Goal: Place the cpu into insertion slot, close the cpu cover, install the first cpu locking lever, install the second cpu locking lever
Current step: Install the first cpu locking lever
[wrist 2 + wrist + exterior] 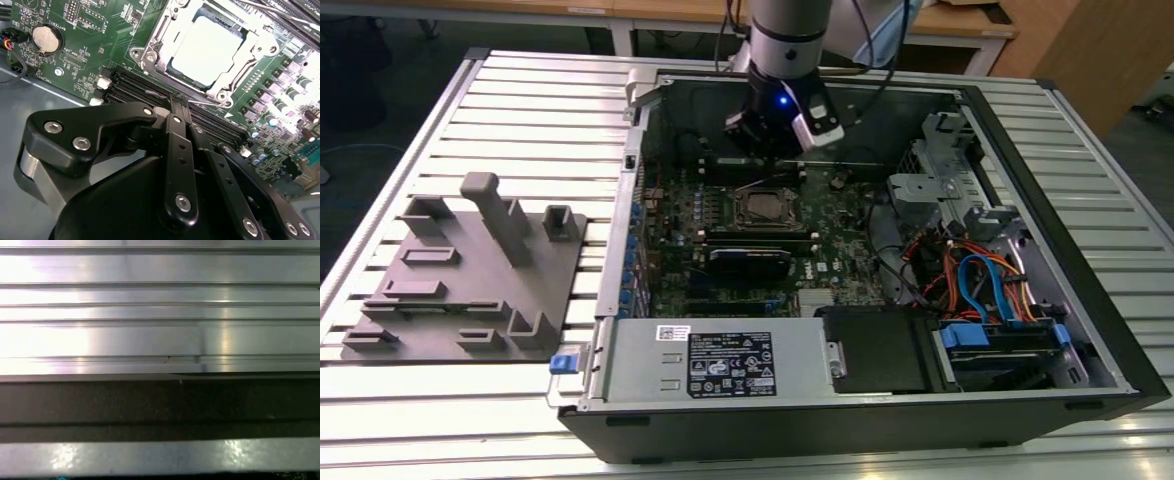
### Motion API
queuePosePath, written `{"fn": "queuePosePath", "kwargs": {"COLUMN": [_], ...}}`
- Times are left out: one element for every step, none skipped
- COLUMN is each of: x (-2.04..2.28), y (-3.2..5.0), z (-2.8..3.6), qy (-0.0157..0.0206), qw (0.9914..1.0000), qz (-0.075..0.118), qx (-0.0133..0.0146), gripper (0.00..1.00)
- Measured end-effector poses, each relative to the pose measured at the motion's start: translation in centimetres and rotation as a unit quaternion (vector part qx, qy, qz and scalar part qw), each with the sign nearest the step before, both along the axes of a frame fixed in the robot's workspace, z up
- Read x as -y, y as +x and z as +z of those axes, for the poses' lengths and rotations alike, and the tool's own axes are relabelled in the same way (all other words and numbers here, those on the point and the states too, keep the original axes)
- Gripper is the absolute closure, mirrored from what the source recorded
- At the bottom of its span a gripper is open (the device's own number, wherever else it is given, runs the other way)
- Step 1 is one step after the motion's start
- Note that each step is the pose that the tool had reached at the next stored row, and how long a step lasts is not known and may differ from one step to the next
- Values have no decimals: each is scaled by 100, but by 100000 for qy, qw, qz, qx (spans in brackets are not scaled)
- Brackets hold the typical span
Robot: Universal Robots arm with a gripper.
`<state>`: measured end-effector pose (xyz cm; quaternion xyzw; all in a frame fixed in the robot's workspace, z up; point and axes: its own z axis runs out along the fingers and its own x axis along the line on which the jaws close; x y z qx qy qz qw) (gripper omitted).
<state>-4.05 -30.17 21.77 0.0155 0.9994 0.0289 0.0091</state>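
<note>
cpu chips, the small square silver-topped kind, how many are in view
1. The small flat square silver-topped cpu lies framed by the thin square silver metal cover on the green motherboard. The black gripper may hide more.

- A robotics lab or workshop.
- A silver ribbed aluminium-profile table (520,90) carries an opened black desktop computer case (854,435) with its green motherboard (847,235) exposed.
- A grey fixture plate with pegs and slots (467,290) lies on the exterior view's left.
- A grey robot arm (787,35) reaches in at the far side, with wooden desks (654,12) beyond it.
</note>
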Motion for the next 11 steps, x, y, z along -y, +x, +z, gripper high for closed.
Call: {"fn": "queuePosePath", "kwargs": {"x": [0, 0, 0, 0, 0, 0, 0, 0, 0, 0, 0], "y": [3, 6, 10, 13, 16, 19, 23, 25, 25, 25, 26], "z": [-6, -12, -18, -23, -28, -33, -38, -41, -42, -42, -44], "qy": [-4, -3, 2, -1, 2, 1, 1, 0, -11, -13, 0], "qw": [100000, 100000, 100000, 100000, 100000, 100000, 100000, 100000, 100000, 100000, 100000], "qz": [0, 0, 2, 1, 1, -2, -2, -1, -5, -9, -2], "qx": [-1, 0, 2, 1, 2, 1, 2, 0, -4, -9, 2], "gripper": [89, 89, 89, 89, 89, 89, 89, 89, 89, 89, 89]}}
